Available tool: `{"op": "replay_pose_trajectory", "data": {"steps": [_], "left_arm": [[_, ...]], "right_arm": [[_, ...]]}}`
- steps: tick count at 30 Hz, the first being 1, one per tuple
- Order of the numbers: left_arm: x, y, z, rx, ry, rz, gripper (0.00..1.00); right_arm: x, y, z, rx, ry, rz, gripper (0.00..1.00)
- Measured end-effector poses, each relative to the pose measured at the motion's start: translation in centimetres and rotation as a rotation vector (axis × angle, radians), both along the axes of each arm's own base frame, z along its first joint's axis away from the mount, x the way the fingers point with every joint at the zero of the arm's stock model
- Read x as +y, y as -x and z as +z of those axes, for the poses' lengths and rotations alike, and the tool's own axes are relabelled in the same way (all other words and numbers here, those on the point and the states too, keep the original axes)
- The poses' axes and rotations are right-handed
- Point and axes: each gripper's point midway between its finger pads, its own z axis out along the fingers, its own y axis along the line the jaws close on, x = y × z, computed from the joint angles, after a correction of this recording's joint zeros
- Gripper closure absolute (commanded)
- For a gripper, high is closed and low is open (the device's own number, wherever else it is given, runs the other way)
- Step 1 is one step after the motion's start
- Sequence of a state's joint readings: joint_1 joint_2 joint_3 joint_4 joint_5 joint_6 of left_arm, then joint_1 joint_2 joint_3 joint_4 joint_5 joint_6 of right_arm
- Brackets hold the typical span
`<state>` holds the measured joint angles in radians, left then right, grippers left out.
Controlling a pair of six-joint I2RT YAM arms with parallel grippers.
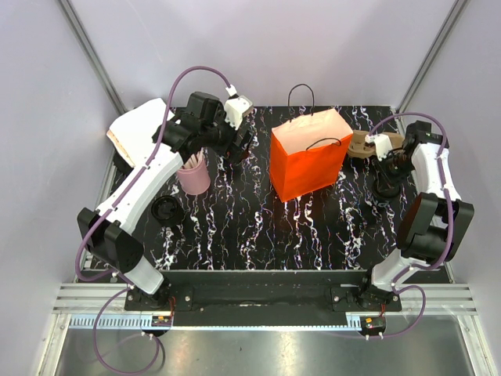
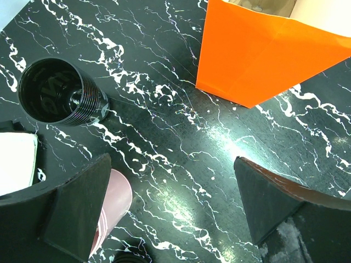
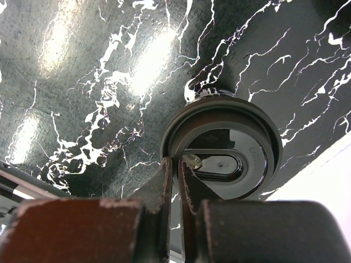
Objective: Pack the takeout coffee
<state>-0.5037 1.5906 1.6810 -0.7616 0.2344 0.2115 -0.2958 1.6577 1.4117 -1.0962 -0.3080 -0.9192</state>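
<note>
Black and scuffed at the edges: right gripper, fingers pressed nearly flat together, only a thin slit left. Tips at the near rim of the takeout coffee; cannot tell whether pinching that rim. Round, glossy dark lid with an oval recess, seen from above, on the cup standing on the table to the right of the orange bag, not touching it. Left gripper spread wide, wedge-shaped fingers holding nothing, above a black stone-look top veined in white. Nearby, a ribbed, lidless black cup and a smooth pink cup. Crisp paper bag upright, mouth open, thin cord handles.
</note>
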Motion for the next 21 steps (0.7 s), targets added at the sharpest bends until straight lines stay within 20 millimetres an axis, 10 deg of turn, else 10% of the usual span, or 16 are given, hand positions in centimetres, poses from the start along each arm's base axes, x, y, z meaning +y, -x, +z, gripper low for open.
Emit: {"op": "replay_pose_trajectory", "data": {"steps": [21], "left_arm": [[-0.03, 0.03, 0.0, 0.001, 0.001, -0.002, 0.01]], "right_arm": [[0.24, 0.01, 0.16, 0.001, -0.016, -0.03, 0.74]]}}
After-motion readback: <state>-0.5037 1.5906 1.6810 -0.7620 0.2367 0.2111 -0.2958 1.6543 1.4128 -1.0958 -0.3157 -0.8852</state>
